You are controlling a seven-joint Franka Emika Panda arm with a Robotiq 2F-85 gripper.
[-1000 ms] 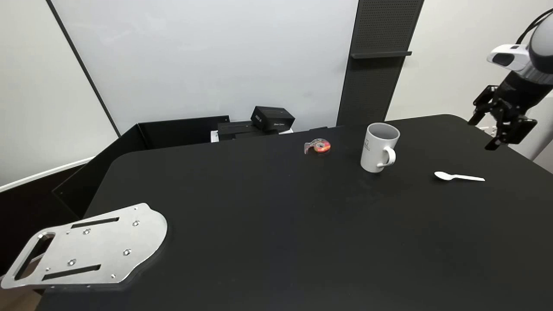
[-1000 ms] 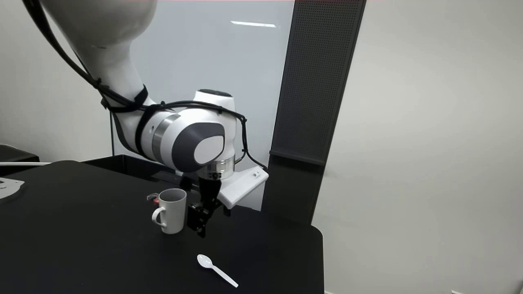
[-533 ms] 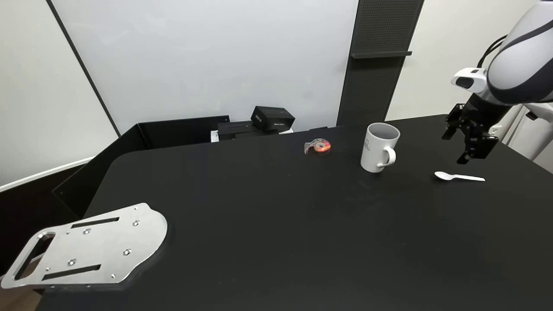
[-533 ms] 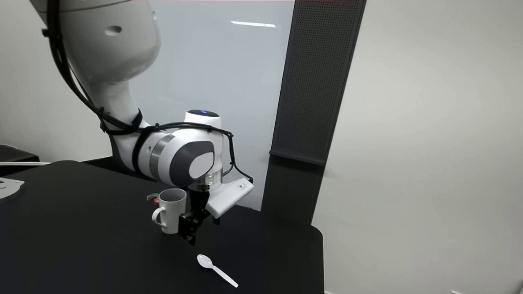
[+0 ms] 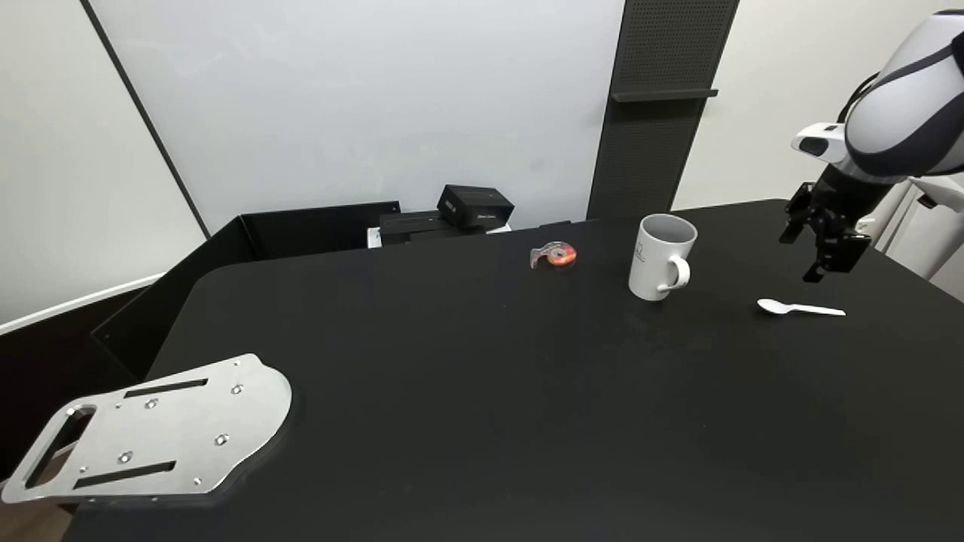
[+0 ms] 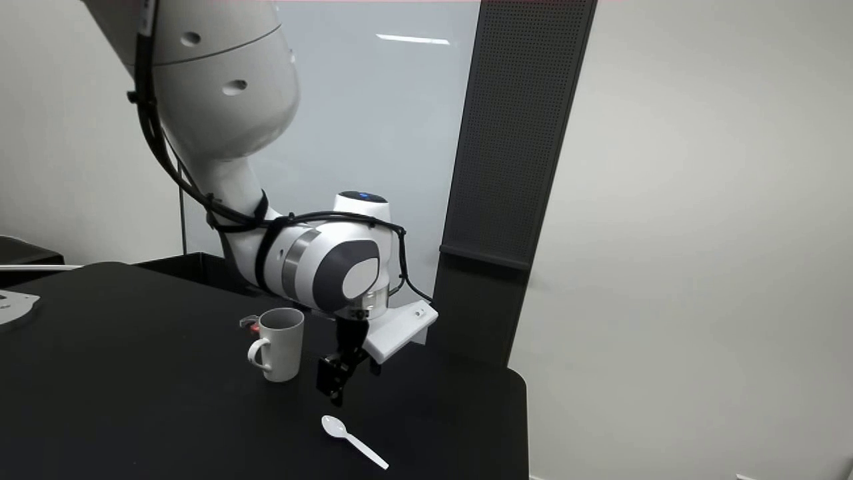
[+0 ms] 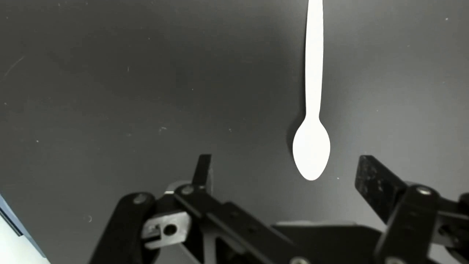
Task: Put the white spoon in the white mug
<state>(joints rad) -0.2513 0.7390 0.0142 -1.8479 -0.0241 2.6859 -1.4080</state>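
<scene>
The white spoon [image 7: 311, 150] lies flat on the black table; it also shows in both exterior views [image 5: 773, 306] [image 6: 335, 427]. The white mug [image 5: 649, 260] stands upright with its loop handle out to one side, and also shows in an exterior view [image 6: 283, 350]. The mug is out of the wrist view. My gripper [image 7: 285, 157] is open and empty, above the table near the spoon; it also shows in both exterior views [image 5: 800, 258] [image 6: 355, 385]. In the wrist view the spoon's bowl appears between the fingers, nearer the right one, its handle pointing away.
A small red clear tape dispenser [image 5: 559, 254] lies beyond the mug, partly hidden by it in an exterior view [image 6: 254, 328]. A metal plate [image 5: 181, 425] sits at the table's left end. Black boxes [image 5: 474, 207] stand behind the table's back edge.
My gripper has come lower and closer to the spoon over the last second, then shifted slightly back away from the mug in the last half second. The spoon and mug have not moved.
</scene>
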